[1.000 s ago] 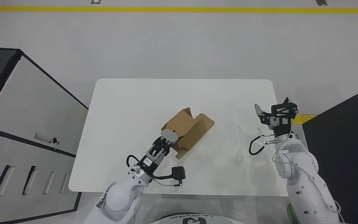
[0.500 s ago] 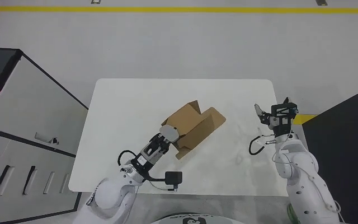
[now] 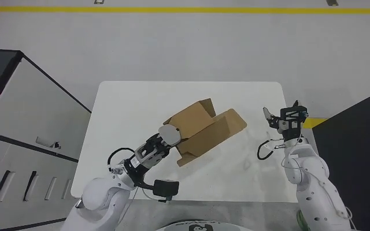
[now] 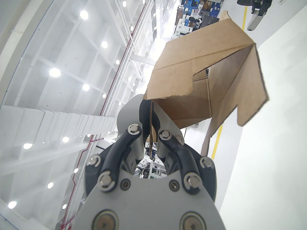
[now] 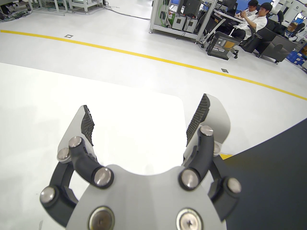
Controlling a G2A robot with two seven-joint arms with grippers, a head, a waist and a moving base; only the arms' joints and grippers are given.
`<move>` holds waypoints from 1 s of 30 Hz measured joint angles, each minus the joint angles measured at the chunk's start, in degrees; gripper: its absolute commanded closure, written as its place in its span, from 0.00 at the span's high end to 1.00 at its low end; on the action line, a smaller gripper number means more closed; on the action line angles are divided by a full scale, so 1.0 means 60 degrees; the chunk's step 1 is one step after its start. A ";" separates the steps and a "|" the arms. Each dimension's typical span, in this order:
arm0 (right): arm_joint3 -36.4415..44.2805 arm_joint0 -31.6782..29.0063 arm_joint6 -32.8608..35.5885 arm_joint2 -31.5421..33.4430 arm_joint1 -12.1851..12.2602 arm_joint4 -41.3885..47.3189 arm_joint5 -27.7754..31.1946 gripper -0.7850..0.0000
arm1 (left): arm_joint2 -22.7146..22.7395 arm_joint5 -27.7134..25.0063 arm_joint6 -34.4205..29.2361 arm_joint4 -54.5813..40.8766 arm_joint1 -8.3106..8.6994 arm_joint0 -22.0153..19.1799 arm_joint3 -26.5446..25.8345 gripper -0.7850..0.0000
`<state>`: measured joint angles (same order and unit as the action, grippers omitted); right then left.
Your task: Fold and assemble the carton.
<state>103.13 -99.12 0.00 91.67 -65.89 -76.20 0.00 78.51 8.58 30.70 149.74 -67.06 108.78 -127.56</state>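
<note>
Over the white table, the half-open carton tilts up above the middle with the left gripper clamped on its near flap, so the right gripper, fingers apart at the table's right edge, should probably brace the far wall before folding.

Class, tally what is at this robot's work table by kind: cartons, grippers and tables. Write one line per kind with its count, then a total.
Brown cardboard carton: 1
Grey metal grippers with black pads: 2 (left gripper shut on the carton's flap, right gripper open)
White table: 1
Total: 4
</note>
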 measured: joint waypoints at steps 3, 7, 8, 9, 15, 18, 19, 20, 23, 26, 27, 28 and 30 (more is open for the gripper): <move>0.0000 0.0000 0.0000 0.0000 0.0000 0.0000 0.0000 1.00 | -0.0074 -0.0149 0.0153 0.0002 0.0006 -0.0388 -0.0225 0.00; 0.0000 0.0000 0.0000 0.0000 0.0000 0.0000 0.0000 1.00 | -0.0221 -0.0638 0.0264 -0.0922 -0.0010 -0.1170 -0.0346 0.00; 0.0000 0.0000 0.0000 0.0000 0.0000 0.0000 0.0000 1.00 | -0.0246 -0.0783 0.0279 -0.1001 -0.0010 -0.1333 -0.0356 0.00; 0.0000 0.0000 0.0000 0.0000 0.0000 0.0000 0.0000 1.00 | -0.0269 -0.0902 0.0271 -0.1098 -0.0011 -0.1477 -0.0360 0.00; 0.0000 0.0000 0.0000 0.0000 0.0000 0.0000 0.0000 1.00 | -0.0215 -0.1084 0.0135 -0.1437 -0.0012 -0.1839 -0.0249 0.00; 0.0000 0.0000 0.0000 0.0000 0.0000 0.0000 0.0000 1.00 | -0.0217 -0.1080 0.0137 -0.1430 -0.0012 -0.1832 -0.0251 0.00; 0.0000 0.0000 0.0000 0.0000 0.0000 0.0000 0.0000 1.00 | -0.0218 -0.1080 0.0138 -0.1430 -0.0012 -0.1832 -0.0252 0.00; 0.0000 0.0000 0.0000 0.0000 0.0000 0.0000 0.0000 1.00 | -0.0218 -0.1080 0.0138 -0.1430 -0.0012 -0.1833 -0.0252 0.00; 0.0000 0.0000 0.0000 0.0000 0.0000 0.0000 0.0000 1.00 | -0.0218 -0.1080 0.0138 -0.1430 -0.0012 -0.1833 -0.0252 0.00; 0.0000 0.0000 0.0000 0.0000 0.0000 0.0000 0.0000 1.00 | -0.0218 -0.1080 0.0138 -0.1430 -0.0012 -0.1833 -0.0252 0.00; 0.0000 0.0000 0.0000 0.0000 0.0000 0.0000 0.0000 1.00 | -0.0218 -0.1080 0.0138 -0.1430 -0.0012 -0.1833 -0.0252 0.00; 0.0000 0.0000 0.0000 0.0000 0.0000 0.0000 0.0000 1.00 | -0.0218 -0.1080 0.0138 -0.1431 -0.0012 -0.1833 -0.0252 0.00; 0.0000 0.0000 0.0000 0.0000 0.0000 0.0000 0.0000 1.00 | -0.0218 -0.1080 0.0138 -0.1431 -0.0012 -0.1833 -0.0252 0.00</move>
<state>103.13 -99.12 0.00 91.67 -65.89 -76.20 0.00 77.20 2.10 31.53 141.15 -67.13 97.79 -129.08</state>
